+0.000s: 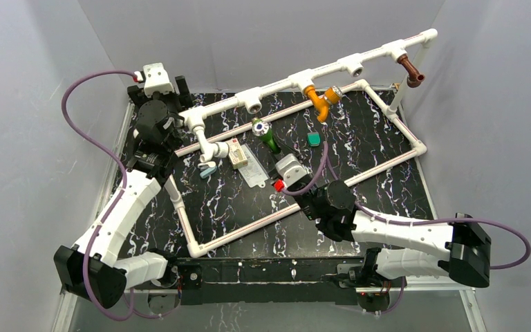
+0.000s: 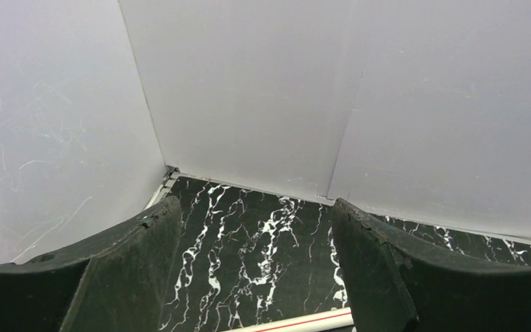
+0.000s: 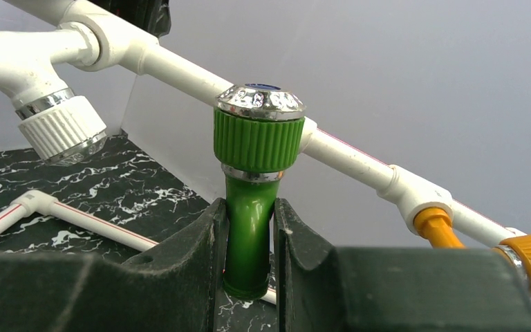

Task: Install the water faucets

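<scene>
At the far left, in the back corner by the grey walls, the left gripper (image 2: 256, 205) hangs over the black marble table (image 1: 377, 176). Its two dark fingers (image 2: 135, 242) stand wide apart and there is nothing between them. A little to the right, the white faucet (image 1: 211, 149) sits in the leftmost tee socket of the long white pipe (image 1: 280, 86), with its ribbed knob pointing down toward the table. Just beside it on the table are a small beige box (image 1: 237, 153) and a flat clear plastic piece (image 1: 253, 173). Near the middle, the right gripper (image 3: 249, 207) is closed tightly on the green faucet (image 3: 256, 149). The fingers press on both sides of the green stem and the ribbed knob with its shiny cap stands above them. From above, this faucet is in front of the long pipe, between the white faucet and the orange one. I cannot tell whether its lower end touches the table. A small teal piece (image 1: 314, 139) lies on the table just to its right. Further right, the orange faucet (image 1: 322, 101) sits in a socket of the same pipe, and at the far right end the brown faucet (image 1: 410, 70) is fitted too. A low white pipe frame (image 1: 235, 233) lies on the table around all of this.
</scene>
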`<act>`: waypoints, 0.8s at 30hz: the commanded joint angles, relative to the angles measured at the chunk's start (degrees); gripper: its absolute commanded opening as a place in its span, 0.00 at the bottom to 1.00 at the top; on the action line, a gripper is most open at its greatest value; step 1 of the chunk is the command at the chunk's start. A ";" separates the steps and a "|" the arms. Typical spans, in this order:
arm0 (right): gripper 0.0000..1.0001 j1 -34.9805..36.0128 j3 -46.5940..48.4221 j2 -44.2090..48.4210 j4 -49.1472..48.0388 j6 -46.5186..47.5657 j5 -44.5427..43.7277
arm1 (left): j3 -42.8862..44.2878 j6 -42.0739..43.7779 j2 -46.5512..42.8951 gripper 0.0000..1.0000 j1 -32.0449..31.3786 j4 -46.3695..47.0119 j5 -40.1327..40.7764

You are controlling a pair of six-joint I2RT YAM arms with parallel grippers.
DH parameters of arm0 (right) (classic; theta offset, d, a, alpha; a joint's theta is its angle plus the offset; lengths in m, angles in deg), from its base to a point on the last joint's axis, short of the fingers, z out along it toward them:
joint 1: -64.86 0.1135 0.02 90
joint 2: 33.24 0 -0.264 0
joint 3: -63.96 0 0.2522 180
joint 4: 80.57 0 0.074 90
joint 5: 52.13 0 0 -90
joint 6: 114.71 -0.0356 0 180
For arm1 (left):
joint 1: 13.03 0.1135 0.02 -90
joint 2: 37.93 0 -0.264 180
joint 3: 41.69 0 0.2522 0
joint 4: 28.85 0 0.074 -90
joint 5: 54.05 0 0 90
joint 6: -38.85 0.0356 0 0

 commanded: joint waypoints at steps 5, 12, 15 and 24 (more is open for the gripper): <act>0.01 -1.12 3.87 -0.77 -7.86 1.72 -1.11 | -7.51 -3.02 4.00 0.75 0.01 -13.01 -0.89; 0.01 -2.76 3.92 -1.16 -8.03 0.36 -0.93 | -8.25 -2.25 3.45 0.75 0.01 -13.06 0.38; 0.01 -3.58 4.36 -1.57 -7.13 -1.06 -0.44 | -8.68 -2.09 3.19 0.75 0.00 -12.89 0.30; 0.01 -4.17 5.13 -2.40 -7.04 -2.84 0.90 | -9.61 -1.70 2.52 0.75 0.01 -12.80 0.29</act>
